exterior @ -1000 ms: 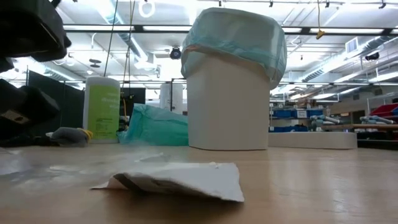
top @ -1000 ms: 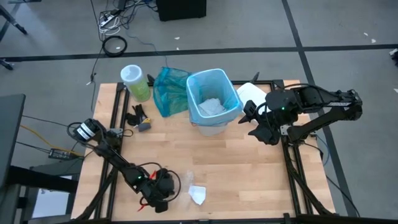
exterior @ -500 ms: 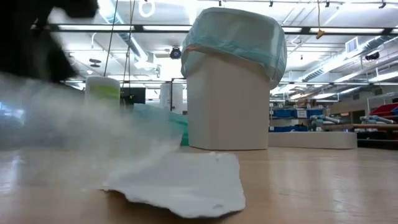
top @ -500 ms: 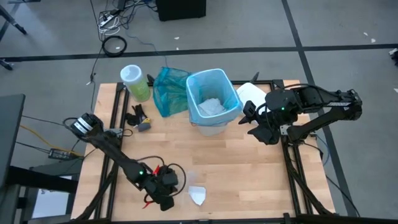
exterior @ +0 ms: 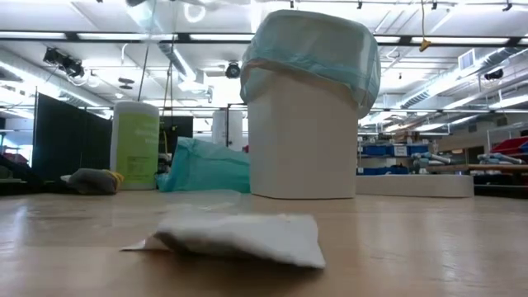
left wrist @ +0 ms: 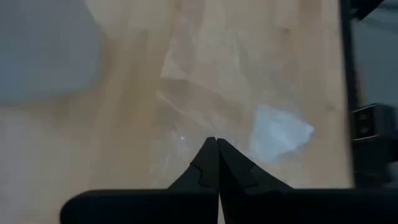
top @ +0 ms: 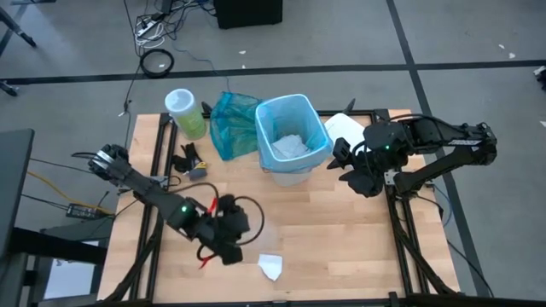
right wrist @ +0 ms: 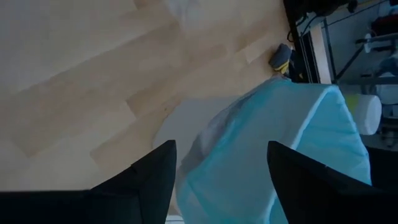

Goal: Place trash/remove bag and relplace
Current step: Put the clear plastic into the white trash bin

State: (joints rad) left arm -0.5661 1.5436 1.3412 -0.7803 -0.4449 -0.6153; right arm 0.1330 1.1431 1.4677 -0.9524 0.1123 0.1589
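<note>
In the high view we saw the left gripper [top: 229,234] in the lower left of the frame, over the wooden table [top: 341,247], with a clear plastic sheet [top: 253,223] just beside its tip. A crumpled white paper [top: 271,267] lay on the table below and to the right of it. The white bin [top: 293,170], lined with the light blue bag [top: 266,115], stood at upper centre with white trash [top: 288,146] inside. To its left sat a teal bag [top: 230,124] and a green canister [top: 186,113]. The right gripper [top: 346,165] waited right of the bin.

In the low view we found the white paper [exterior: 239,236] at lower centre, the bin [exterior: 302,144] behind it with the blue bag [exterior: 312,51] folded over its rim, and the teal bag [exterior: 206,167] and canister [exterior: 135,144] at left.

In the left wrist view the left gripper [left wrist: 216,148] was pinched tight on the clear plastic sheet [left wrist: 193,109], the white paper [left wrist: 281,133] near it.

In the right wrist view the right gripper [right wrist: 221,155] stood wide apart, holding nothing, the bag [right wrist: 286,146] filling the lower right.
</note>
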